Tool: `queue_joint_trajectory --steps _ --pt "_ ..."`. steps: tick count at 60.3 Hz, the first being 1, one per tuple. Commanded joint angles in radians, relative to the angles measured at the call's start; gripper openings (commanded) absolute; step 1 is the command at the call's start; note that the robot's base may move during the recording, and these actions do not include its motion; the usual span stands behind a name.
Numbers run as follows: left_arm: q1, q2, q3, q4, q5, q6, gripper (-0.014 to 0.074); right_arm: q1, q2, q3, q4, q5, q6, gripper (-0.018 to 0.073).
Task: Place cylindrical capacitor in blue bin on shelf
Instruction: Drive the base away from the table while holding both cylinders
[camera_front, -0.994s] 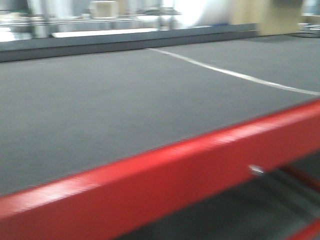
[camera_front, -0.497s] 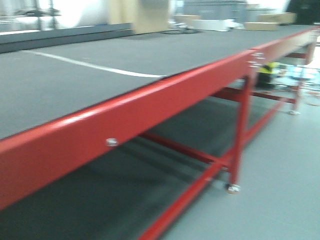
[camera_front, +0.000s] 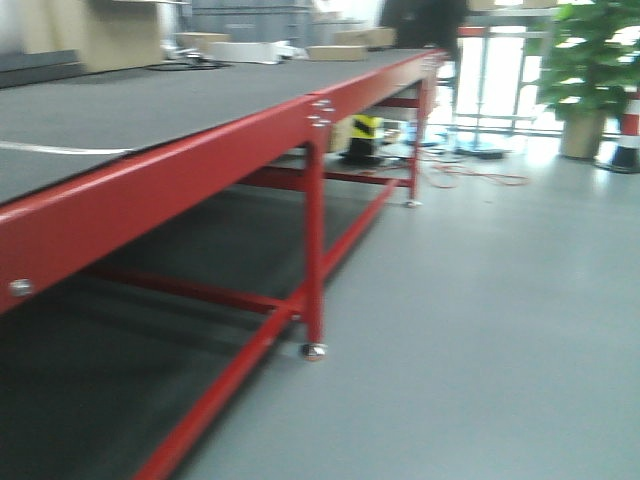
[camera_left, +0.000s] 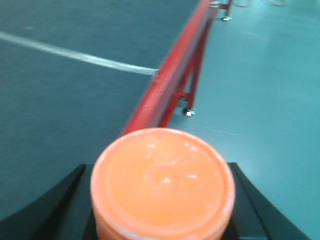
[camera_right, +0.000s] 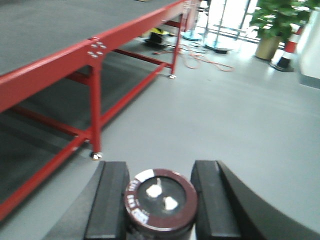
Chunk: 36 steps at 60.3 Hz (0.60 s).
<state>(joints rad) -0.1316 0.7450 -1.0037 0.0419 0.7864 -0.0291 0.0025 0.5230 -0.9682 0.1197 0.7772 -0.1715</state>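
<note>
My right gripper (camera_right: 159, 172) is shut on the cylindrical capacitor (camera_right: 161, 196), a dark can with a maroon rim and two pale terminals on top, held between the black fingers (camera_right: 112, 200) above grey floor. Held above a table edge, my left gripper (camera_left: 161, 172) is shut on an orange round-topped cylinder (camera_left: 162, 182) that fills the lower middle of the left wrist view and hides most of the fingers (camera_left: 75, 185). The blue bin and the shelf are out of view.
A long red-framed table (camera_front: 200, 135) with a dark top runs along the left; its legs and low rails (camera_front: 314, 250) reach the grey floor (camera_front: 480, 330). Boxes (camera_front: 250, 50) sit at its far end. Orange cables (camera_front: 470, 177), a potted plant (camera_front: 590, 60) and a cone (camera_front: 628, 135) lie beyond.
The front view has swung to the right: the table top that filled the frame has slid left, and the floor, table legs, plant and bright doorway have come into view.
</note>
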Motion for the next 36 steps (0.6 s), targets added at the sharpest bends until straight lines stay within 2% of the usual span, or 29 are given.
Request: queue_joint_trajectory --steps 1,36 --pt "-0.008 -0.002 -0.009 -0.004 -0.017 0.000 -0.0111 0.002 -0.005 -0.007 -0.007 -0.029 -0.005 -0.0162" --pt "-0.008 -0.002 -0.009 -0.004 -0.017 0.000 -0.0111 0.002 -0.005 -0.007 -0.007 -0.029 -0.005 -0.0162"
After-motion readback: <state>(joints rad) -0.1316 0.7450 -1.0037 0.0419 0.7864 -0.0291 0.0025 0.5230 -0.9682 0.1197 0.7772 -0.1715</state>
